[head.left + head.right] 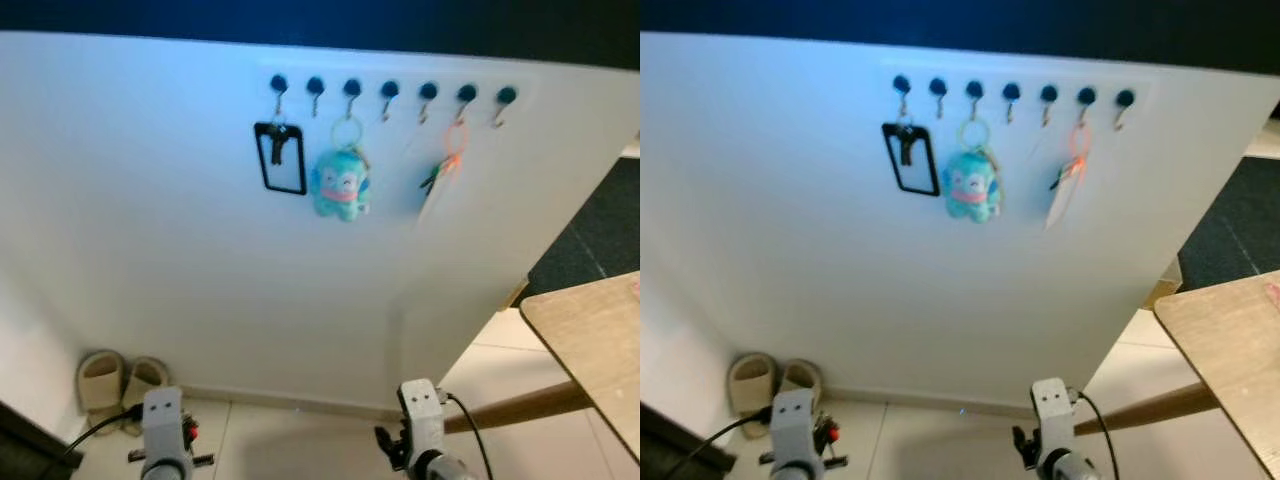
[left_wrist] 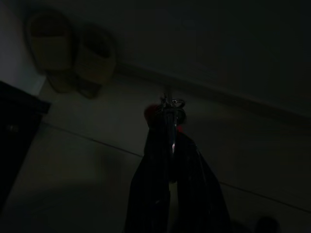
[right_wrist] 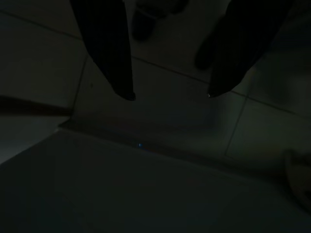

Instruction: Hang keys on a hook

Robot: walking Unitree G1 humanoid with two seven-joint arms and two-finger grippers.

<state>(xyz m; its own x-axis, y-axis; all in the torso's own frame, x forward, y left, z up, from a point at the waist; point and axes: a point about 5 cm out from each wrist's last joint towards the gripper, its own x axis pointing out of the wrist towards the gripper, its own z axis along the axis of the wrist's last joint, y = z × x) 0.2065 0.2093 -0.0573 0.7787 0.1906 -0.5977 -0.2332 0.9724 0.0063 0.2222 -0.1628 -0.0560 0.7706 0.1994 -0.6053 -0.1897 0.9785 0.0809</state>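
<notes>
Gripping the keys (image 2: pixel 171 108), the left gripper (image 2: pixel 170 145) hangs low.

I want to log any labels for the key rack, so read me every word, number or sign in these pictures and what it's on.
No readable text.
Black card holder: window shows no legible print.
Blue plush keychain: a stitched face, no words.
Orange-looped tag: too blurred to read.
Keys in the left claw: too dark for any stamping.
</notes>
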